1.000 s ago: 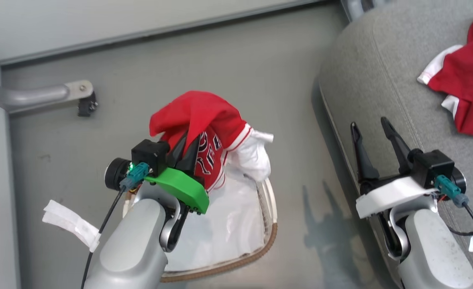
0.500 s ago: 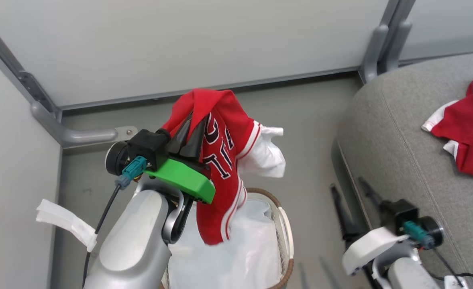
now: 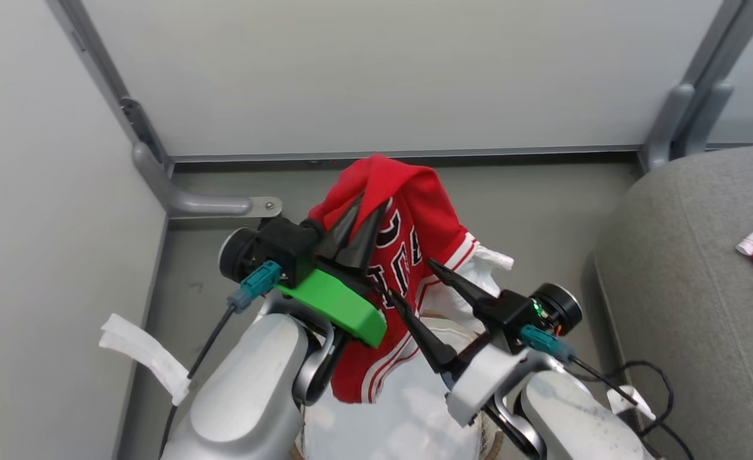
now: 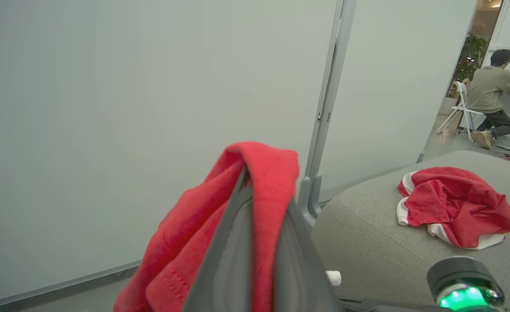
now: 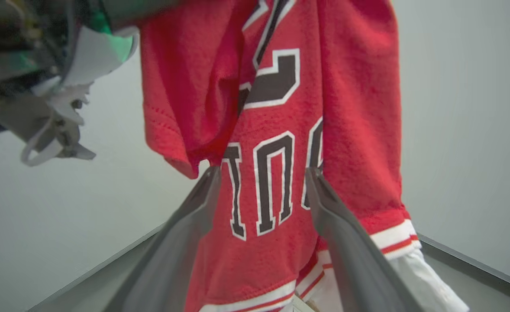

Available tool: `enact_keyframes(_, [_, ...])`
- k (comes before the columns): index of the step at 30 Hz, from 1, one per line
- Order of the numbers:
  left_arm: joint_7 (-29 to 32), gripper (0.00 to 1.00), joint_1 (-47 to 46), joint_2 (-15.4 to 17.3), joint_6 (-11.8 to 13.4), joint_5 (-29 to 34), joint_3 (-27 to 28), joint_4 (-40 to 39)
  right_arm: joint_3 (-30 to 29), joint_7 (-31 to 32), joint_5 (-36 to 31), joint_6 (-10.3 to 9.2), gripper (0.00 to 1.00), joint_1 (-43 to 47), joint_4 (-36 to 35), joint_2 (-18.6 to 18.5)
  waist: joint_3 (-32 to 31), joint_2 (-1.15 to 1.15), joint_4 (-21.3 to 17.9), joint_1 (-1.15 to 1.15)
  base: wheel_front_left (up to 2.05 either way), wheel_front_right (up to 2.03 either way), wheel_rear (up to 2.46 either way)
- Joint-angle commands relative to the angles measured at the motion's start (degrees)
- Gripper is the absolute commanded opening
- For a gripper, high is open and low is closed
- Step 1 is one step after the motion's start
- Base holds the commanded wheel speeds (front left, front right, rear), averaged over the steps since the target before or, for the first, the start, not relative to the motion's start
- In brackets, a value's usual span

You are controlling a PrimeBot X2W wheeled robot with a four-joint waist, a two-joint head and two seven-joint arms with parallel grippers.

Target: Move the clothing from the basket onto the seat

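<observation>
My left gripper is shut on a red jersey with black-and-white numbers, which hangs from it above the basket. In the left wrist view the jersey drapes over the shut gripper. My right gripper is open, its fingers on either side of the jersey's lower part; the right wrist view shows the numbered cloth just beyond that gripper. A white cloth hangs at the jersey's hem. A second red jersey lies crumpled on the grey seat.
The white liner fills the basket below the arms. Pale wall panels and a metal post stand close behind. A black cable lies by the seat's base. Far off, a person sits on a chair.
The head camera has tilted up and turned. My left gripper has lifted the jersey higher out of the basket. My right gripper has moved from beside the seat over to the hanging jersey.
</observation>
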Motion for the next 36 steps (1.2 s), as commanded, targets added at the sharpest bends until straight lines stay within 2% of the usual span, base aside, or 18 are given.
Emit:
enact_keyframes(1, [0.0, 0.0, -1.1, 0.1, -0.1, -0.4, -0.8, -0.3, 0.4, -0.1, -0.9, -0.08, 1.0, -1.4, 1.5, -0.2, 0.3, 0.0, 2.5, 0.0, 0.0, 0.0, 0.0])
enact_keyframes(6, [0.0, 0.0, -1.6, 0.1, 0.3, -2.5, -4.0, -0.7, 0.6, -0.1, -3.9, -0.08, 1.0, -5.1, 7.1, 0.4, 0.6, 0.0, 4.4, 0.0, 0.0, 0.0, 0.0])
enact_keyframes(13, [0.0, 0.0, -2.7, 0.1, 0.8, -4.3, -8.1, -2.1, 1.5, -0.1, -1.6, -0.08, 1.0, -8.1, 12.1, 0.4, 1.0, 0.0, 6.8, 0.0, 0.0, 0.0, 0.0])
enact_keyframes(14, [0.0, 0.0, -2.8, 0.1, 0.8, -4.9, -8.7, -2.3, 2.0, -0.1, -1.1, -0.08, 0.82, -8.5, 12.8, 0.4, 1.0, 0.0, 7.1, 0.0, 0.0, 0.0, 0.0])
enact_keyframes(15, [0.0, 0.0, -2.9, 0.1, 0.9, -5.1, -9.2, -2.4, 2.3, -0.1, -0.3, -0.08, 0.22, -8.7, 13.4, 0.4, 1.0, 0.0, 7.4, 0.0, 0.0, 0.0, 0.0])
enact_keyframes(16, [0.0, 0.0, -3.0, 0.1, 1.1, -5.4, -9.6, -2.5, 2.7, -0.1, 0.4, -0.08, 0.0, -9.2, 13.6, 0.4, 1.1, 0.0, 7.6, 0.0, 0.0, 0.0, 0.0])
enact_keyframes(22, [0.0, 0.0, -3.0, 0.1, 1.8, -6.1, -10.1, -2.4, 3.6, -0.1, 2.9, -0.08, 0.0, -9.2, 14.0, 0.4, 1.3, 0.0, 8.0, 0.0, 0.0, 0.0, 0.0])
enact_keyframes(36, [-0.1, 0.0, -2.8, 0.1, 2.5, -4.5, -7.6, -4.2, 3.2, -0.1, 2.8, -0.08, 0.0, -8.7, 12.6, 0.4, 1.7, 0.0, 6.1, 0.0, 0.0, 0.0, 0.0])
